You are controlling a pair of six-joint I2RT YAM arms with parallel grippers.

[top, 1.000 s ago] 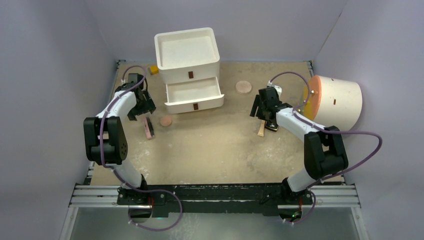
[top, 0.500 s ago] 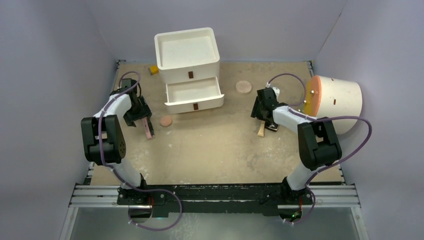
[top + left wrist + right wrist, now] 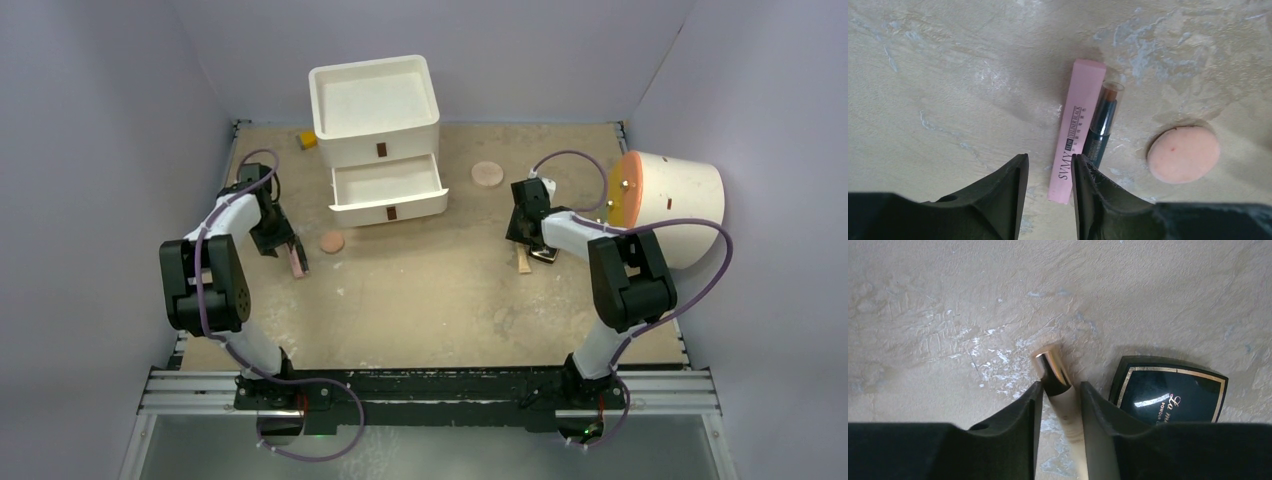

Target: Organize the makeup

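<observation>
A slim pink box (image 3: pixel 1077 125) and the dark stick (image 3: pixel 1103 125) beside it lie on the table left of the drawers, and appear side by side as a pink stick (image 3: pixel 297 262) and a dark one from above. My left gripper (image 3: pixel 1047 162) stands open over the box's far half, with a gap on the left side. A peach disc (image 3: pixel 1184 153) lies to the right, and another peach disc (image 3: pixel 487 173) lies further back. My right gripper (image 3: pixel 1059 386) is closing on the gold-capped tan tube (image 3: pixel 1054 371), which lies on the table. A black square compact (image 3: pixel 1170 395) sits just right of it.
A white drawer unit (image 3: pixel 375 100) stands at the back with its lower drawer (image 3: pixel 387 188) pulled open. A small yellow block (image 3: pixel 308 140) lies to its left. A big cream cylinder with an orange face (image 3: pixel 675 205) lies at the right wall.
Both arms came down towards the table and both grippers narrowed. The left one now straddles the pink box, and the right one is closing round the tan tube.
</observation>
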